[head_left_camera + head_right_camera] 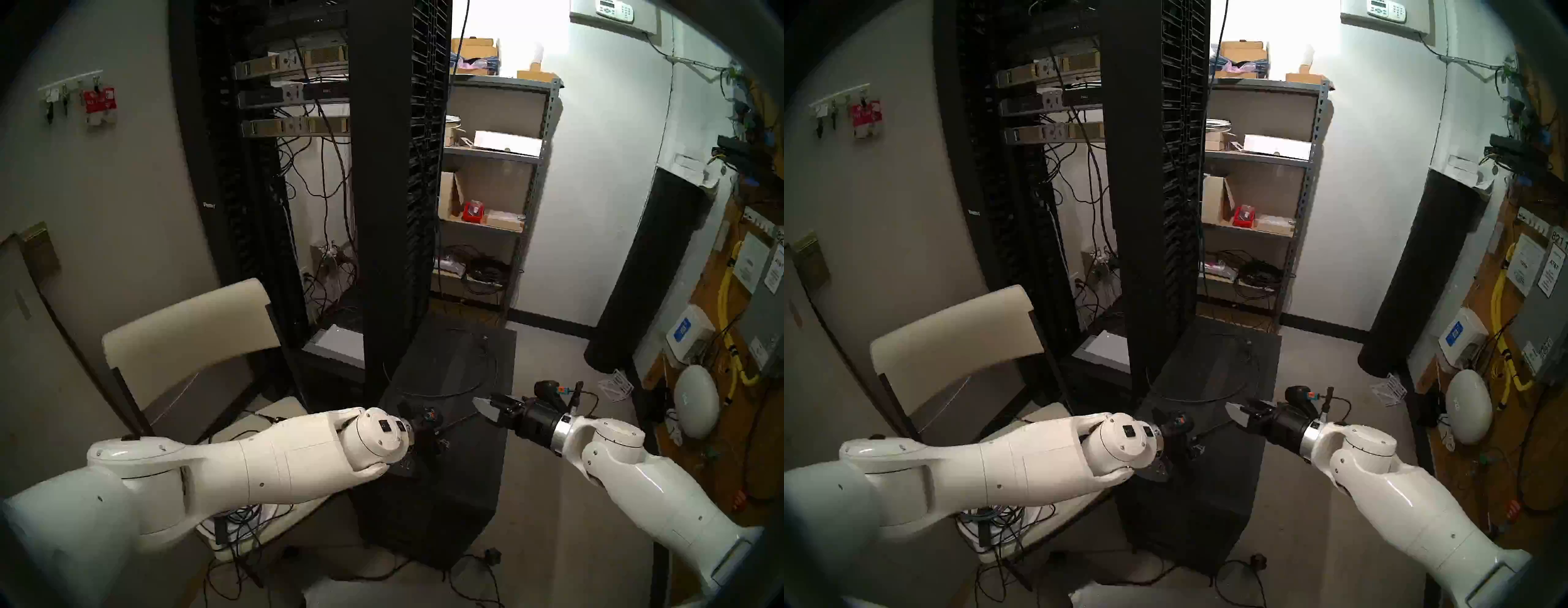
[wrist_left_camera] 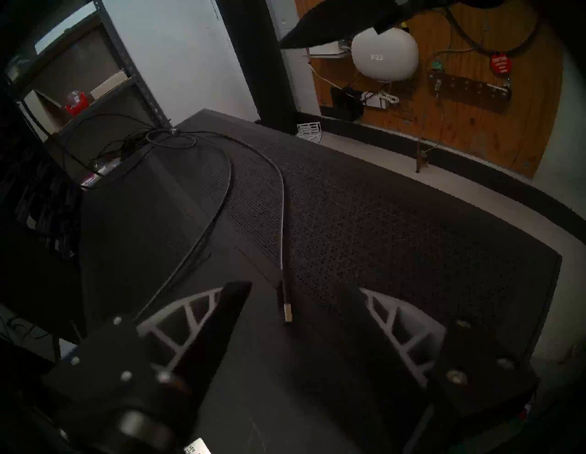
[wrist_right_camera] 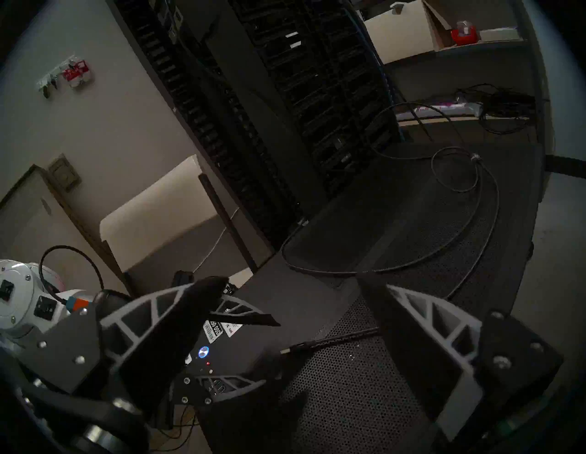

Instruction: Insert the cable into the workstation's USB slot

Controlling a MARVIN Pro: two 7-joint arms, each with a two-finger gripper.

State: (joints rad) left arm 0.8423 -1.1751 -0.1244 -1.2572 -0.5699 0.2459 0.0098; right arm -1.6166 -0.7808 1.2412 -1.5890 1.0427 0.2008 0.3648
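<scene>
Left hand open, straddling the plug of the cable, nothing gripped. Cable lies on top of the workstation. Clamp the plug body squarely, tip left free. Right hand open, idle nearby.

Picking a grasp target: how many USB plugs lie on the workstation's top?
1. The plug lies on the workstation top, inside the open left end effector; arms may hide others.
</scene>
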